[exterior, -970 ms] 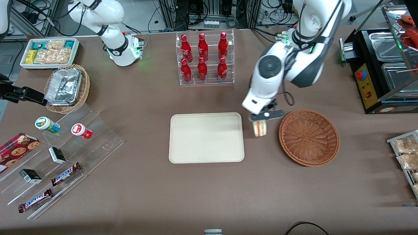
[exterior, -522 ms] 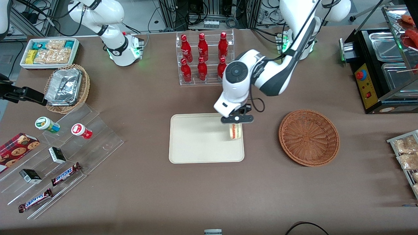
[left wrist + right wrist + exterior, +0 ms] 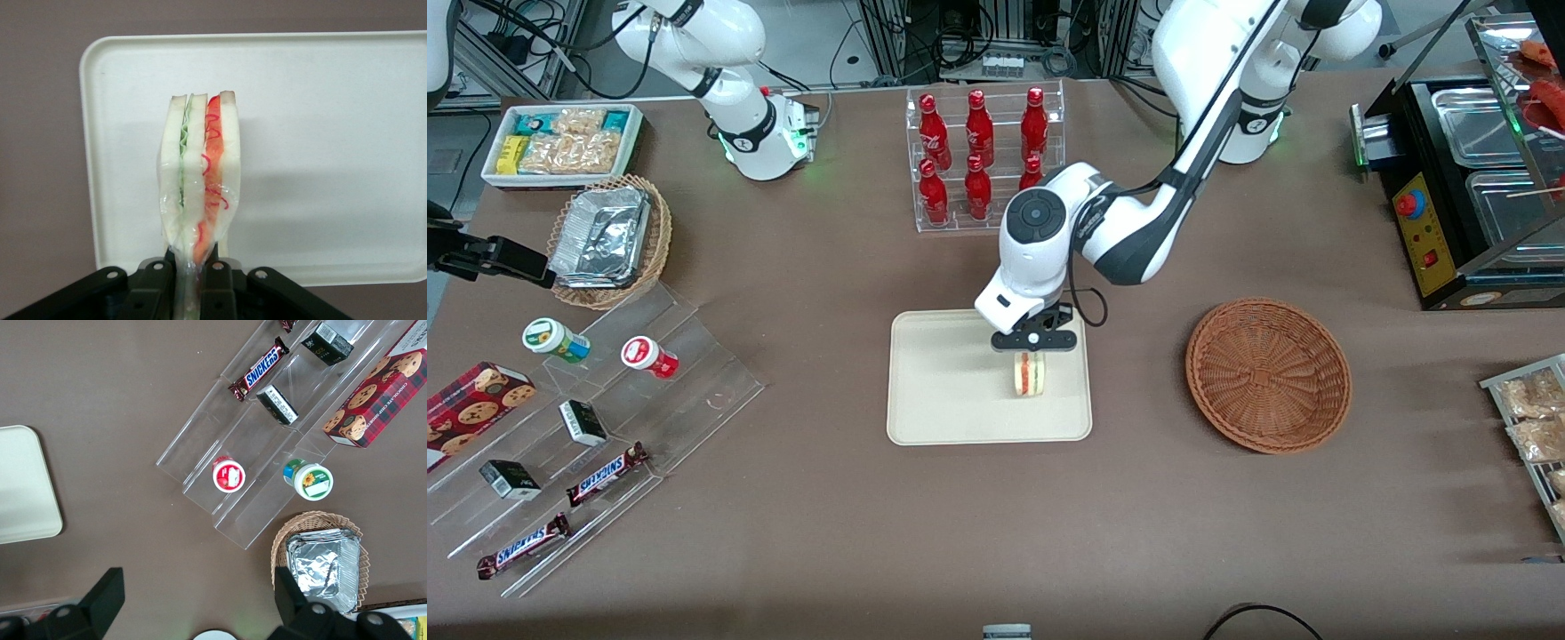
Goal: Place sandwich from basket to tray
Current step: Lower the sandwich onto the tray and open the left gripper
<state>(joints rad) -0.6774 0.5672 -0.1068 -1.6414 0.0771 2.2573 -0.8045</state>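
The wrapped sandwich (image 3: pixel 1029 374) (image 3: pixel 199 177) hangs from my left gripper (image 3: pixel 1032 348) (image 3: pixel 193 277), which is shut on the wrap at its tip. Pale bread with green and red filling shows along its edge. It hangs above the cream tray (image 3: pixel 951 382) (image 3: pixel 320 133), over the part of the tray nearest the basket. The reddish-brown wicker basket (image 3: pixel 1268 374) stands beside the tray toward the working arm's end and has nothing in it.
A clear rack of red bottles (image 3: pixel 985 158) stands farther from the front camera than the tray. Acrylic steps with snack bars and cups (image 3: pixel 596 418), a foil-filled wicker basket (image 3: pixel 609 238) and a white snack bin (image 3: pixel 562 142) lie toward the parked arm's end. A black appliance (image 3: pixel 1458 187) stands toward the working arm's end.
My gripper has carried the sandwich sideways from beside the basket, over the tray's rim, to above the tray.
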